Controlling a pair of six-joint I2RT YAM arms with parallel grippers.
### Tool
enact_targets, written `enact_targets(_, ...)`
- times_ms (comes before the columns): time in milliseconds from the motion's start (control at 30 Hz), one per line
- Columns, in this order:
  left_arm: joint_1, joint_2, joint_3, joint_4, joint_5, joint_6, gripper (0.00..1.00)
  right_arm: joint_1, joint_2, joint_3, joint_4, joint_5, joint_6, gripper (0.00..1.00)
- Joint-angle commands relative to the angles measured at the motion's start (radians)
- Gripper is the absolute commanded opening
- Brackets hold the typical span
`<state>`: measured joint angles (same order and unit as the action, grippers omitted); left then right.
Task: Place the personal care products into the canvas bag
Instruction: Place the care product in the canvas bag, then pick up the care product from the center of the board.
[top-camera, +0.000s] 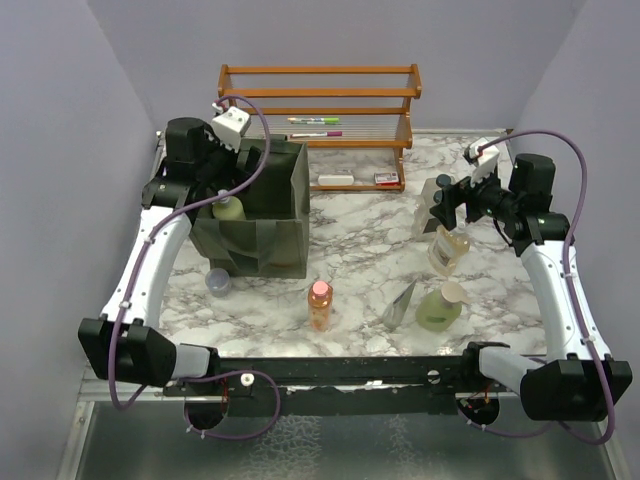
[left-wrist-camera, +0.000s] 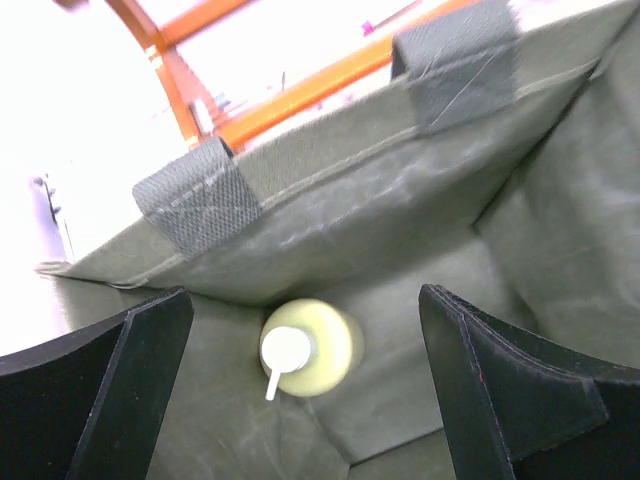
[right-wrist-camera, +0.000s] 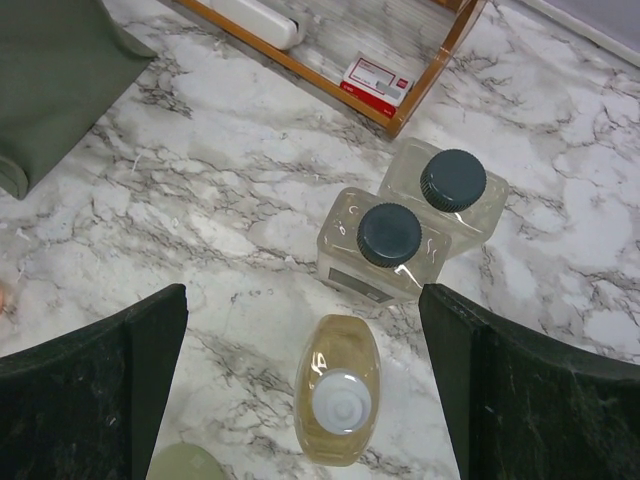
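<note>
Left gripper: spread wide, grips nothing, hangs over the mouth of the boxy olive-green canvas bag. Pale green pump bottle: stands upright inside the bag, near its wall. Right gripper: equally wide, empty, hovers above an amber bottle beside two touching clear square bottles with black caps. On the marble table in front of the bag: orange bottle with pink cap, grey pouch.

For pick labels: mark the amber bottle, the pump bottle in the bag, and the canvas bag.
amber bottle (right-wrist-camera: 338, 395): right wrist view, on its white cap.
pale green pump bottle (left-wrist-camera: 325, 348): left wrist view, on its shoulder.
canvas bag (top-camera: 262, 245): top external view, on its front wall.
</note>
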<state>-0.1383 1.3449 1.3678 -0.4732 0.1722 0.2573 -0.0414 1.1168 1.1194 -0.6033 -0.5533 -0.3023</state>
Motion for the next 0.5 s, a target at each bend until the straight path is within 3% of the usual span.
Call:
enact_targets(0, 0.006, -0.07, 0.075, -0.002, 0.132, -0.041, 0.99, -0.006, 0.018, 0.054, -0.02, 0.034, -0.048, 0.99)
enact_targets(267, -0.045, -0.105, 0.198, -0.117, 0.3, 0.007, 0.97, -0.006, 0.043, 0.104, -0.043, 0.004, -0.06, 0.99)
enact_targets(467, -0.268, -0.078, 0.317, -0.32, 0.344, 0.171, 0.96, -0.006, 0.057, 0.124, -0.072, -0.032, -0.046, 0.99)
